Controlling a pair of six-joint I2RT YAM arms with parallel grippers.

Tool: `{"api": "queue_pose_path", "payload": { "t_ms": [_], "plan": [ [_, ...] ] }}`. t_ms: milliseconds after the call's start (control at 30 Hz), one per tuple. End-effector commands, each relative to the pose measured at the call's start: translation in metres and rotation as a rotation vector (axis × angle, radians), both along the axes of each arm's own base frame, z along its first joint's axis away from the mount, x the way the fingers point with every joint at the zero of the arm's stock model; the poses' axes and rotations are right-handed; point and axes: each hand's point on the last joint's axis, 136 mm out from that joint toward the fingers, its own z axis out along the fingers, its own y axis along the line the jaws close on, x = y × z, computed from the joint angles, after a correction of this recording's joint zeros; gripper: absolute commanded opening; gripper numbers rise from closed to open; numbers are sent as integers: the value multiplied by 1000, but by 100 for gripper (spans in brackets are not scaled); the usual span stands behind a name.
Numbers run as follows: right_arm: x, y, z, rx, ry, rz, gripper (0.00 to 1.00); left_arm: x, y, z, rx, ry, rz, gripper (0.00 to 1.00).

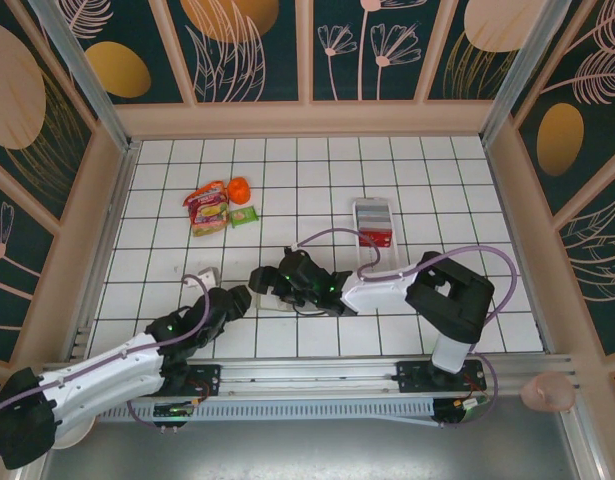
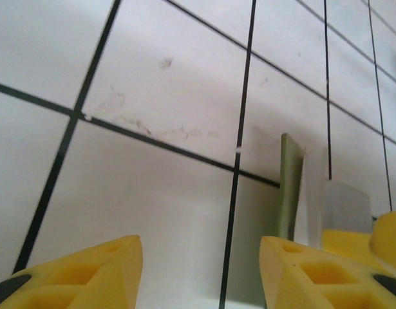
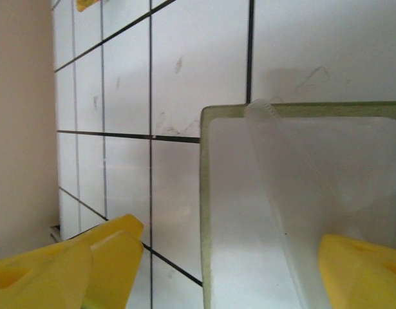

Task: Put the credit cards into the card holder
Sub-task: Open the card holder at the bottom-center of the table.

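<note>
Where both arms converged: left of the middle, near the front edge of the white tiled worktop [image 1: 317, 170], which was ruled with black grid lines.
Card holder: a small olive-green folding wallet [image 3: 249, 212] with a pale grey-tan inside. It sat on the tiles at the tip of the right arm, with its inside exposed.
Wallet, right wrist view: the olive rim framed the pale inner face, and a translucent flap crossed that face at a slant.
Wallet, left wrist view: one olive edge [image 2: 289, 187] stood upright just past a grid line, with pale sheets beside it.
Right pincer [image 3: 226, 235]: the yellow fingers were spread wide and clamped on nothing. One finger stood clear of the olive rim, with bare tile between them. The other overlapped the wallet's lower corner, and I could not tell whether it touched.
Left pincer [image 2: 201, 248]: the yellow fingers were apart, with bare tile and a grid line between them and nothing held. The wallet's edge rose just beyond one finger.
Credit cards: red flat pieces [image 1: 375, 238] lay about midway along a long white plastic tray [image 1: 371, 212]. They were well apart from the wallet, off toward the right arm's side. The count was too small to tell.
Far-left cluster: crinkly red-orange snack packets [image 1: 207, 205], an orange item [image 1: 238, 188] and a small green packet [image 1: 244, 216] lay close together.
Beside the left arm: a small white object [image 1: 207, 274] lay on the tiles; I could not tell what it was.
</note>
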Motion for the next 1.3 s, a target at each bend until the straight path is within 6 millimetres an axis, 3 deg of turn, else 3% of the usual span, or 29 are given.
{"api": "queue_pose_path", "payload": {
  "t_ms": [0, 100, 600, 733, 900, 1067, 1267],
  "plan": [
    [-3, 9, 4, 96, 28, 1, 91, 4, 16, 8, 44, -10, 81, 50],
    [-2, 9, 3, 104, 36, -8, 90, 9, 12, 17, 37, -17, 78, 48],
    [-4, 3, -13, 104, 66, -27, 80, 72, -8, 59, -182, -10, 5, 9],
    [-3, 3, -16, 88, 52, -16, 75, 88, -24, 60, -238, 10, -78, 8],
    [-5, 7, -18, 62, 33, 12, 73, 103, -54, 49, -222, 90, -240, 0],
    [-5, 7, -20, 31, 14, 17, 73, 103, -74, 27, -232, 181, -353, 0],
    [-7, 7, -22, 13, 5, 28, 73, 93, -76, -5, -208, 278, -388, 0]
  ]
}}
